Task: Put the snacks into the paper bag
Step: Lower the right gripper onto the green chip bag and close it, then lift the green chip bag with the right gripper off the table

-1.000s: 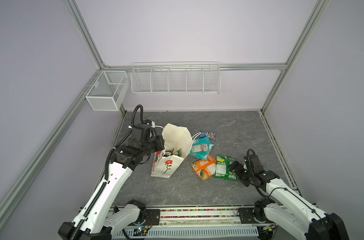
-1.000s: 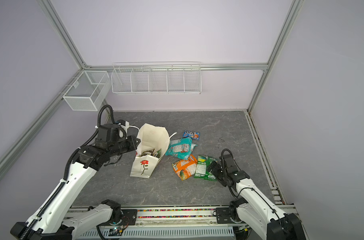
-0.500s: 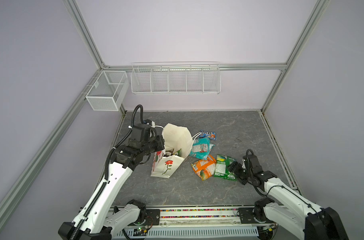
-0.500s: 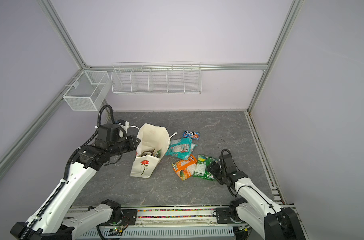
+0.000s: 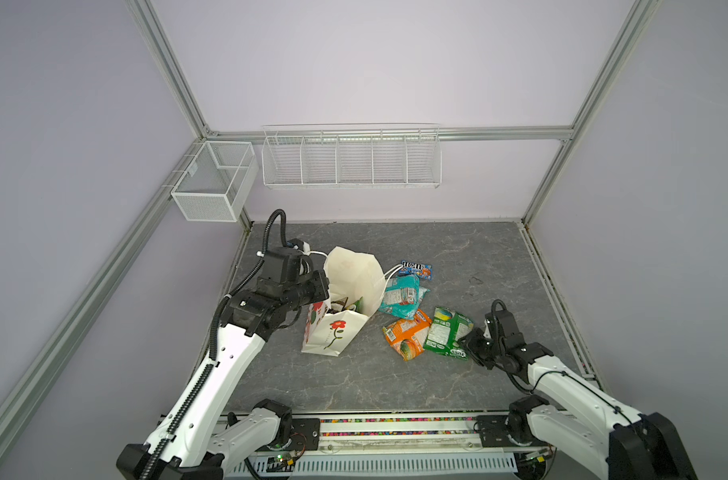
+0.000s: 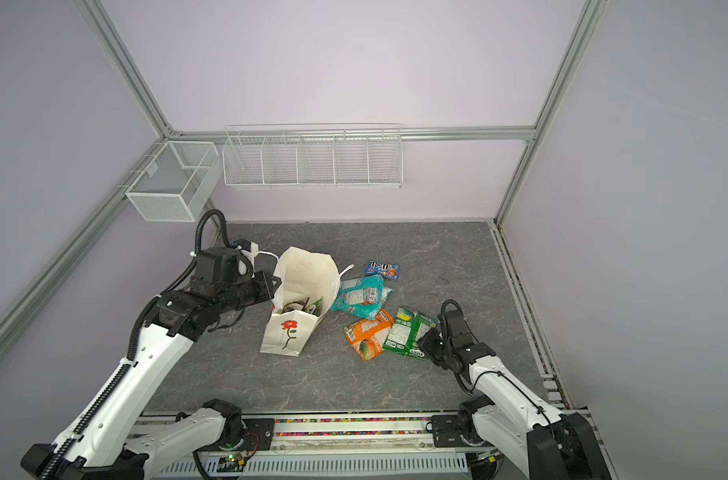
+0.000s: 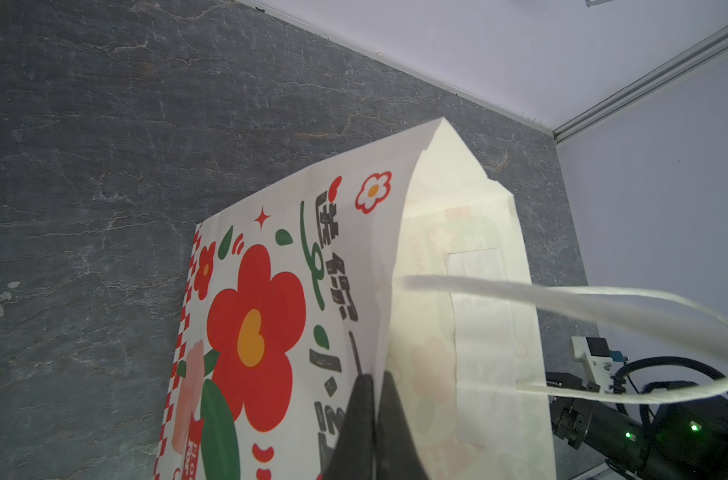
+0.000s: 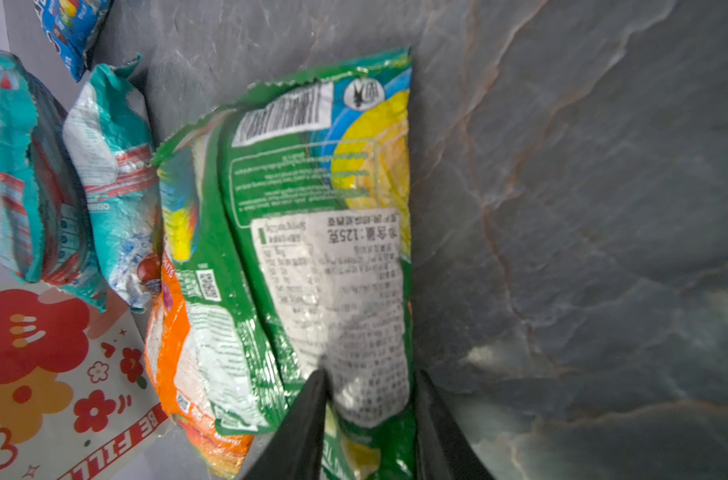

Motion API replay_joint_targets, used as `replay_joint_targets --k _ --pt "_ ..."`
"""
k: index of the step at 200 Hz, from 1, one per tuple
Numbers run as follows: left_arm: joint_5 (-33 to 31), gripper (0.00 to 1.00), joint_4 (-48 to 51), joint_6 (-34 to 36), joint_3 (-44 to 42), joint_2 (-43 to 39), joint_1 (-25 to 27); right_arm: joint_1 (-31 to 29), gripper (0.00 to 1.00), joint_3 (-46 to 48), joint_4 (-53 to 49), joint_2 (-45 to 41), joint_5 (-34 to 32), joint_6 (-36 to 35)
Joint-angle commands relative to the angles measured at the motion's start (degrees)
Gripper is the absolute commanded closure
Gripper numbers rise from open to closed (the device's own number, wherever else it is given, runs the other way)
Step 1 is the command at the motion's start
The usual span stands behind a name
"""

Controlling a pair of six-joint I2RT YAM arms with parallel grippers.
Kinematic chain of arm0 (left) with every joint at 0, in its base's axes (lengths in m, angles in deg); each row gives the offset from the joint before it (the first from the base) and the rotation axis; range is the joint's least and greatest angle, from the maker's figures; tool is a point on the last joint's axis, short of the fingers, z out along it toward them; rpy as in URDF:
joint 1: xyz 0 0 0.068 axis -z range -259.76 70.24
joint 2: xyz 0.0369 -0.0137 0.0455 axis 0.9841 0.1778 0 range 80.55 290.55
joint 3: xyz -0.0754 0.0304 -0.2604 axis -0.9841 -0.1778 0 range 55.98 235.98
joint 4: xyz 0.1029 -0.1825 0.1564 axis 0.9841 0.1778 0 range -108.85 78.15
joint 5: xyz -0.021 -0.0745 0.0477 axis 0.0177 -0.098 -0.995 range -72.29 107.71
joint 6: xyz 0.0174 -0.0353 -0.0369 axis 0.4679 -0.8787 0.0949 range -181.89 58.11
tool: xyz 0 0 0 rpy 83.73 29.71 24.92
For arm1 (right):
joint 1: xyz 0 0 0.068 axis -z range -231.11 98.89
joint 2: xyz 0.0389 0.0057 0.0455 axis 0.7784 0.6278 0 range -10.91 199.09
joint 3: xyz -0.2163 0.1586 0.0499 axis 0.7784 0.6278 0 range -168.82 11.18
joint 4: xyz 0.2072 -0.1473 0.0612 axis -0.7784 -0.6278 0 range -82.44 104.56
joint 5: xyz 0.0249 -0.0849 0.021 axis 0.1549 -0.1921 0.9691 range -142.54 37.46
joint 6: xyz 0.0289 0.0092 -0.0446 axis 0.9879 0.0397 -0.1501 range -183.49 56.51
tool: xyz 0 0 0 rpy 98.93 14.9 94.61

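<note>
I'm standing in a robotics lab test cell, not a home or a shop. Bare silver aluminium frame posts (image 5: pixel 171 70) hold plain lilac wall panels (image 5: pixel 374 62) around a dark grey stone-patterned table (image 5: pixel 457 249). A white-and-black left robot arm (image 5: pixel 225 361) and a matching right robot arm (image 5: pixel 570 386) are mounted on a metal mounting rail (image 5: pixel 395 428) at the table's near edge, beside a bare circuit board (image 5: pixel 281 458) with a green light. A long white wire basket with dividers (image 5: pixel 351 158) and a small white mesh basket (image 5: pixel 212 183) hang from the frame.

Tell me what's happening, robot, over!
Left claw shut on paper bag rim. Right claw astride green bag end, grip unconfirmed. Orange bag touching green bag's side; teal bag, M&M's pack waiting.
</note>
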Motion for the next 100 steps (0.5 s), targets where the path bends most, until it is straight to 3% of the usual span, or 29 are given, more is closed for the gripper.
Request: replay_joint_targets --k 1,23,100 --pt "-0.03 1.0 0.17 0.5 -0.74 0.15 0.31 0.14 0.72 -0.22 -2.08 -0.99 -0.88 0.61" --pt "-0.16 1.0 0.34 0.58 -0.57 0.11 0.28 0.12 0.8 -0.82 -2.65 -1.45 -1.36 0.25" --pt "-0.21 1.0 0.43 0.67 -0.06 0.7 0.24 0.13 0.91 -3.51 -4.8 -3.92 -0.77 -1.4"
